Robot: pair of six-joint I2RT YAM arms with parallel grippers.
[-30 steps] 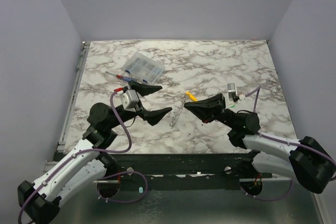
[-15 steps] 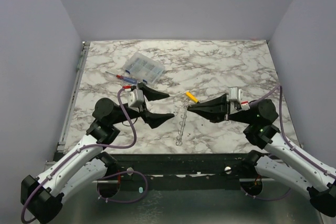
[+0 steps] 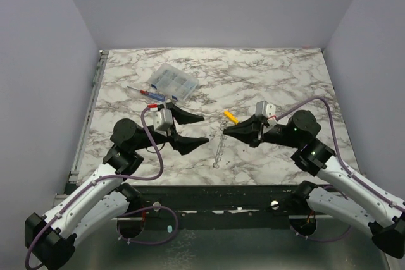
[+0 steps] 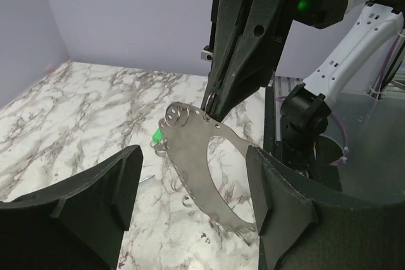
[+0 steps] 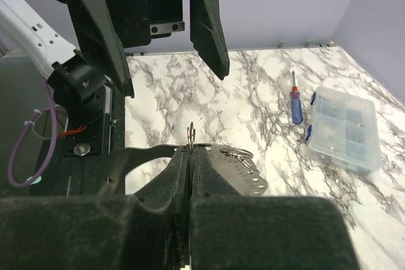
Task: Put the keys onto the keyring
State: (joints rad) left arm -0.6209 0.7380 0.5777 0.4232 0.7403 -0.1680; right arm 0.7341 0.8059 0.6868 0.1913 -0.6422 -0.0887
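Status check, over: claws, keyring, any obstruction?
Right claw shut on keyring, at its edge. Left claw open, facing it. Green key at ring's side, attachment unclear. Yellow stick lies beyond, not in the way.

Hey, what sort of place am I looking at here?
Probably a robotics lab test cell: a left arm and a right arm bolted at the edge of a marble-patterned table, plain walls boxing it in, and a clear compartment box.
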